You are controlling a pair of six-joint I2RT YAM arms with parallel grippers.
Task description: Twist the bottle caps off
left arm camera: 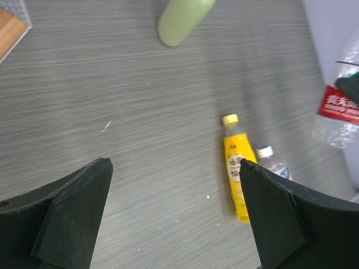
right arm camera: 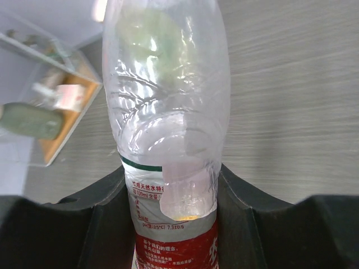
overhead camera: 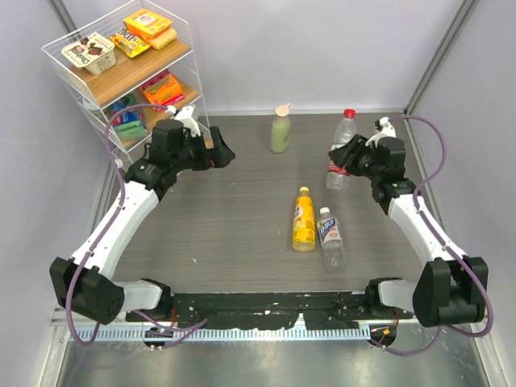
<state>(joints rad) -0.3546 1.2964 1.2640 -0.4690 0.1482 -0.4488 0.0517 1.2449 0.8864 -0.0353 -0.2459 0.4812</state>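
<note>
A clear water bottle with a red label (overhead camera: 340, 153) is held up in the air at the back right, its red cap (overhead camera: 349, 114) on top. My right gripper (overhead camera: 345, 158) is shut on its body; in the right wrist view the bottle (right arm camera: 168, 129) fills the space between the fingers (right arm camera: 95, 224), and the cap is out of that view. A yellow bottle (overhead camera: 303, 219) with a yellow cap (overhead camera: 303, 190) lies on the table, next to a small clear bottle (overhead camera: 330, 238) with a pale cap (overhead camera: 324, 211). My left gripper (overhead camera: 226, 153) is open and empty, above the table at the left; its view shows both lying bottles (left arm camera: 236, 168).
A pale green bottle (overhead camera: 280, 131) with a beige cap stands at the back middle. A white wire shelf (overhead camera: 121, 72) with snack packs stands at the back left corner. Grey walls close the table at the back and on both sides.
</note>
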